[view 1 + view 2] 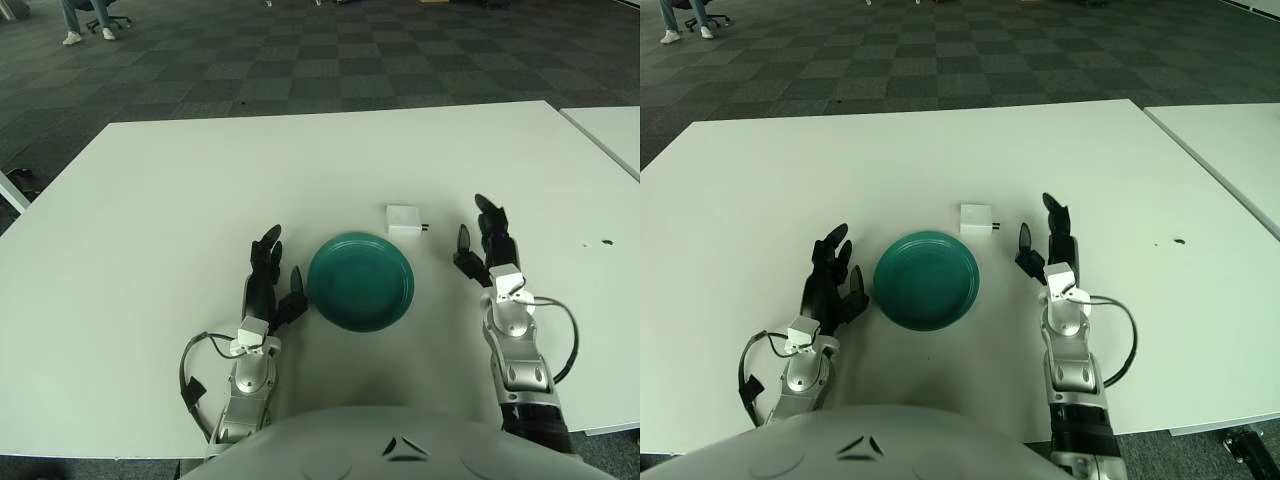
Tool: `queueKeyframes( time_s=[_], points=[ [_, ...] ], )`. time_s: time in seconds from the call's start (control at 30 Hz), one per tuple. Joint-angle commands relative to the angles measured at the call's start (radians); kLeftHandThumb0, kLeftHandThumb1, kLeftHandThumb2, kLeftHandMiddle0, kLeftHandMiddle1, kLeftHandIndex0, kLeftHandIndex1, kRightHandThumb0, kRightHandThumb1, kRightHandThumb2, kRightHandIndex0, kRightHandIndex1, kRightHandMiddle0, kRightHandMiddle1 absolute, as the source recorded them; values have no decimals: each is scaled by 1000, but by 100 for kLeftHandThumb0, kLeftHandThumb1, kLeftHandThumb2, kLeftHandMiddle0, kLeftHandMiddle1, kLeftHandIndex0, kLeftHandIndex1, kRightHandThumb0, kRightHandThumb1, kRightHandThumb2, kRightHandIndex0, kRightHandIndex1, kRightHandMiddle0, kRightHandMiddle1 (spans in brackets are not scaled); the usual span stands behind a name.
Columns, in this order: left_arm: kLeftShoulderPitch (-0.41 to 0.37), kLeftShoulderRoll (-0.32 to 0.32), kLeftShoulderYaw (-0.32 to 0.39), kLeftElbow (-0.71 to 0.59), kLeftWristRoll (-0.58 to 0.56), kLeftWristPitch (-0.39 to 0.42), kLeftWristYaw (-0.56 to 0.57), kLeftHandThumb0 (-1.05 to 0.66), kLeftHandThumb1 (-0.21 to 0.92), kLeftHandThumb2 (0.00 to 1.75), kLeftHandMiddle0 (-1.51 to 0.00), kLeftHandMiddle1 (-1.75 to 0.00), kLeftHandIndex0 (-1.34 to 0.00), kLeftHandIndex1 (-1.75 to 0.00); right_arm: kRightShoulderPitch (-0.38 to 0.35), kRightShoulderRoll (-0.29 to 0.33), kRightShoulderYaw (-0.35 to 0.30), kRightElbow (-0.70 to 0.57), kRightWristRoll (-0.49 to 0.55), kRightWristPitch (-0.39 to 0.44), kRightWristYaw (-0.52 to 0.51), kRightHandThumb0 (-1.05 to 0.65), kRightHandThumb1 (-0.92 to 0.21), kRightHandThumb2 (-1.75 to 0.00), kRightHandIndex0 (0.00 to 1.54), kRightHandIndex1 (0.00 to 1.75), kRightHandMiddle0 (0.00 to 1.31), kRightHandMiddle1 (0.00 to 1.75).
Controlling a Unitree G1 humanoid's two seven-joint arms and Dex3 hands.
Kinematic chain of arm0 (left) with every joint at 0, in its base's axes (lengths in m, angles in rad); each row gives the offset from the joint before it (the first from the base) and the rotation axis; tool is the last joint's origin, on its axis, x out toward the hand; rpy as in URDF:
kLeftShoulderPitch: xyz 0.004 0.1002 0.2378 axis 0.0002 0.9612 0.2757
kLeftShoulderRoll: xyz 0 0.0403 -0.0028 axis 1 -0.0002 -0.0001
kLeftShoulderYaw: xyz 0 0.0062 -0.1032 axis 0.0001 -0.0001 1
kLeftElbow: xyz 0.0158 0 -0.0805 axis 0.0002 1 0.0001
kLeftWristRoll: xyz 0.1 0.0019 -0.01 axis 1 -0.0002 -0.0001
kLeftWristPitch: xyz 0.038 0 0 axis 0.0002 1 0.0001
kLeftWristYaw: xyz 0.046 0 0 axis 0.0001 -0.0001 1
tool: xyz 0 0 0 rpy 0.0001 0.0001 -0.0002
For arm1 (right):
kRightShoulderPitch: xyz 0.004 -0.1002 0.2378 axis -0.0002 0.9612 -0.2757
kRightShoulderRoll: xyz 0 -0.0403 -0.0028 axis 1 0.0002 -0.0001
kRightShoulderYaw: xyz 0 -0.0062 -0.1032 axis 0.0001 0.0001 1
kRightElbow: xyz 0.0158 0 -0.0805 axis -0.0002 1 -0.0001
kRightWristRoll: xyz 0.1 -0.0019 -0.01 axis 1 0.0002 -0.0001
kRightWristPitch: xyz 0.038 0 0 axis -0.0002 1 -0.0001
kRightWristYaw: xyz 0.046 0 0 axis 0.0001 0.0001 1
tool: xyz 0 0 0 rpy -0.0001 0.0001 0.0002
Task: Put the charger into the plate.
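A small white charger (404, 219) lies on the white table just beyond the right rim of a teal plate (361, 281), its prongs pointing right. The plate holds nothing. My right hand (487, 243) is open, fingers spread and pointing away from me, above the table to the right of the charger and a little nearer me, apart from it. My left hand (272, 275) is open and hovers above the table just left of the plate, holding nothing.
The white table (200, 190) stretches far to the left and back. A second white table (610, 130) stands to the right across a narrow gap. A small dark mark (606, 241) is on the table at the right. Dark checkered carpet lies beyond.
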Motion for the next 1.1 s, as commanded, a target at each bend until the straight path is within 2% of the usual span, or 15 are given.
queueKeyframes(
  time_s=[0.0, 0.1, 0.2, 0.33, 0.53, 0.8, 1.07],
  points=[
    [3, -23, -1, 25, -8, 24, 6, -86, 92, 102, -32, 0, 0, -72, -113, -61, 58, 99, -158, -20, -93, -86, -92, -69, 13, 1, 0, 52],
    [2, -24, -3, 27, -9, 25, 7, -85, 92, 101, -32, 0, 0, -73, -189, -99, 98, 173, -245, 4, -131, -86, -92, -64, 14, 1, 0, 56],
    [2, -25, -5, 26, -9, 28, 7, -84, 92, 101, -32, 0, 0, -73, -230, -130, 126, 194, -299, 38, -126, -87, -92, -60, 14, 1, 0, 62],
    [-3, -29, -10, 28, -7, 35, 11, -84, 92, 100, -32, 0, 0, -73, -289, -176, 168, 189, -347, 99, -38, -86, -92, -55, 13, 0, 0, 64],
    [-17, -32, -21, 36, 8, 42, 22, -84, 92, 99, -30, 0, 0, -73, -373, -200, 213, 186, -382, 162, 52, -85, -92, -49, 12, 0, 0, 64],
    [-8, -29, -40, 4, 8, 71, 27, -84, 92, 99, -26, 0, 0, -73, -477, -207, 298, 289, -437, 188, 81, -86, -92, -50, 12, 0, 0, 63],
    [-6, -32, -55, -6, 12, 89, 41, -84, 92, 99, -25, 0, 0, -74, -553, -221, 377, 396, -463, 156, 86, -87, -92, -52, 12, 1, 0, 60]
  ],
)
